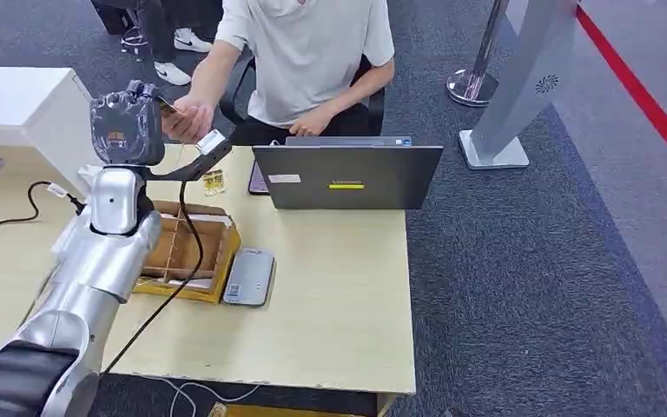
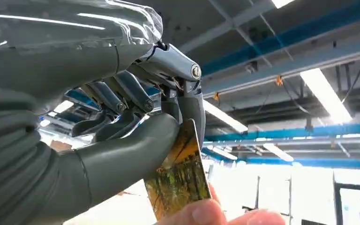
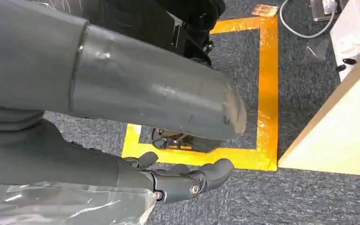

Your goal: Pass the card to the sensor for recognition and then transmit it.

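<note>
Two hands meet on the card (image 2: 180, 180): the robot's left hand (image 2: 136, 117) pinches its upper part between the thick thumb and dark fingers, and a person's fingertips (image 2: 201, 213) touch its free lower end. In the left wrist view the card's long axis runs from the robot's pinch out toward the person's fingers, its yellow-brown printed face showing. From the head view the left hand (image 1: 128, 126) is raised over the far left part of the table (image 1: 339, 295), beside the person's hand (image 1: 189, 117). The right hand (image 3: 187, 180) hangs over grey carpet with its fingers loosely curled and nothing in them. On the pale wooden table lie a cardboard divided tray (image 1: 187, 252), a grey card reader (image 1: 249, 276) just beside it, and an open laptop (image 1: 347, 176) before the seated person (image 1: 304, 61).
</note>
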### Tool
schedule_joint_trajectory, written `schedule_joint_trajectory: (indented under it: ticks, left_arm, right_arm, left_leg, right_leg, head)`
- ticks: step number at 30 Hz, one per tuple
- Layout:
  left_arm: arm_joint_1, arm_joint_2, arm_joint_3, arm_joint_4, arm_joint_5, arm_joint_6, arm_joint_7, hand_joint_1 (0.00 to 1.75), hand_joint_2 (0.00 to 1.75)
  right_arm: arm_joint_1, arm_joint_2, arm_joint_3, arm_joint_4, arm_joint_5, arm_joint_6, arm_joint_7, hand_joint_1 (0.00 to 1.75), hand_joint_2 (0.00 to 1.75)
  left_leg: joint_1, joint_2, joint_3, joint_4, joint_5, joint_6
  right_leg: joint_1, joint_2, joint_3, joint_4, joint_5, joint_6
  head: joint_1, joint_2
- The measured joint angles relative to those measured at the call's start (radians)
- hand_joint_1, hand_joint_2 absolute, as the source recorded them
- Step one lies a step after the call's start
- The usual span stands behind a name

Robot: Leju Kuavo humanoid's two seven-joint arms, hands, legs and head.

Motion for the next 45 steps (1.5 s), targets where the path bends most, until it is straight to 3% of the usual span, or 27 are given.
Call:
schedule_joint_trajectory:
  ticks: [1, 2, 7, 10, 15, 20, 27, 31, 34, 39, 42, 45]
  left_arm:
    - [-0.002, 0.0, 0.0, 0.017, 0.0, -0.007, 0.001, 1.75, 1.75]
    - [-0.004, 0.0, 0.0, 0.028, 0.0, -0.013, 0.002, 0.0, 1.75]
    - [-0.004, 0.0, 0.002, 0.058, 0.002, -0.054, 0.004, 0.0, 1.75]
    - [-0.002, 0.003, 0.014, 0.07, 0.01, -0.04, -0.004, 0.0, 1.75]
    - [0.035, 0.021, 0.047, 0.061, 0.088, -0.044, -0.083, 0.0, 1.75]
    - [0.16, 0.037, 0.091, -0.107, 0.337, -0.119, -0.256, 0.0, 1.75]
    - [0.245, 0.051, 0.137, -0.248, 0.418, -0.153, -0.298, 0.0, 1.75]
    - [0.365, 0.092, 0.205, -0.386, 0.758, -0.225, -0.444, 0.0, 1.75]
    - [0.481, 0.152, 0.329, -0.468, 0.956, -0.294, -0.513, 0.0, 1.75]
    - [0.642, 0.258, 0.666, -0.475, 1.338, -0.476, -0.609, 0.0, 1.75]
    - [0.69, 0.309, 0.915, -0.347, 1.546, -0.632, -0.634, 0.0, 1.75]
    - [0.698, 0.35, 1.155, -0.104, 1.757, -0.721, -0.627, 0.0, 1.75]
  right_arm:
    - [0.001, 0.002, 0.0, 0.0, -0.001, -0.002, -0.001, 0.0, 0.0]
    - [0.001, 0.002, 0.0, 0.0, -0.001, -0.002, -0.002, 0.0, 0.0]
    - [0.003, 0.002, 0.0, 0.002, -0.001, -0.002, 0.002, 0.0, 0.0]
    - [0.005, 0.002, 0.0, 0.002, -0.001, 0.0, 0.001, 0.0, 0.0]
    - [0.007, 0.002, 0.0, 0.002, -0.003, -0.005, -0.001, 0.0, 0.0]
    - [0.024, 0.006, -0.003, 0.005, -0.016, -0.04, -0.035, 0.0, 0.0]
    - [0.033, 0.011, -0.004, 0.007, -0.021, -0.045, -0.042, 0.0, 0.0]
    - [0.042, 0.012, -0.022, 0.01, -0.05, -0.044, -0.062, 0.0, 0.0]
    - [0.057, 0.008, -0.039, 0.01, -0.061, -0.005, -0.066, 0.0, 0.0]
    - [0.068, -0.008, -0.066, 0.01, -0.074, 0.005, -0.064, 0.0, 0.0]
    - [0.072, -0.012, -0.082, 0.01, -0.075, -0.006, -0.05, 0.0, 0.0]
    - [0.076, -0.018, -0.091, 0.013, -0.061, -0.048, 0.004, 0.0, 0.0]
  left_leg:
    - [0.0, 0.0, 0.0, 0.0, 0.0, 0.0]
    - [0.0, 0.0, 0.0, 0.0, 0.0, 0.0]
    - [0.0, 0.0, -0.001, 0.0, 0.0, 0.0]
    - [0.0, 0.0, -0.001, 0.0, 0.0, 0.0]
    - [0.0, 0.0, -0.001, 0.0, 0.0, 0.0]
    - [0.0, 0.001, -0.003, 0.0, 0.0, 0.0]
    - [0.0, 0.0, -0.005, 0.0, 0.0, 0.0]
    - [0.0, 0.007, -0.004, -0.001, -0.002, -0.002]
    - [0.0, 0.009, -0.004, -0.003, -0.003, -0.003]
    - [0.002, 0.01, -0.005, -0.004, -0.005, -0.006]
    - [0.003, 0.01, -0.004, -0.005, -0.006, -0.008]
    - [0.003, 0.009, -0.003, -0.005, -0.007, -0.009]
  right_leg:
    - [0.0, 0.0, 0.0, 0.0, 0.0, 0.0]
    - [0.0, 0.0, 0.0, 0.0, 0.0, 0.0]
    - [0.0, 0.0, 0.0, 0.0, 0.0, 0.0]
    - [0.0, 0.0, -0.001, 0.0, 0.0, 0.0]
    - [0.0, 0.0, -0.001, 0.0, 0.0, 0.0]
    - [0.0, 0.001, -0.002, 0.0, -0.001, 0.0]
    - [0.0, 0.0, -0.004, 0.0, 0.0, 0.0]
    - [0.0, 0.007, -0.004, 0.001, 0.0, 0.0]
    - [0.0, 0.009, -0.007, 0.002, -0.002, -0.002]
    - [0.002, 0.011, -0.008, 0.003, -0.005, -0.006]
    - [0.003, 0.011, -0.008, 0.003, -0.006, -0.007]
    - [0.003, 0.009, -0.007, 0.003, -0.008, -0.009]
  head:
    - [0.0, 0.0]
    - [0.0, 0.0]
    - [0.0, 0.0]
    - [0.0, 0.0]
    - [0.0, 0.0]
    - [0.0, 0.0]
    - [0.0, 0.0]
    - [0.0, 0.0]
    - [0.0, 0.0]
    - [-0.001, 0.0]
    - [0.0, 0.0]
    - [0.0, 0.0]
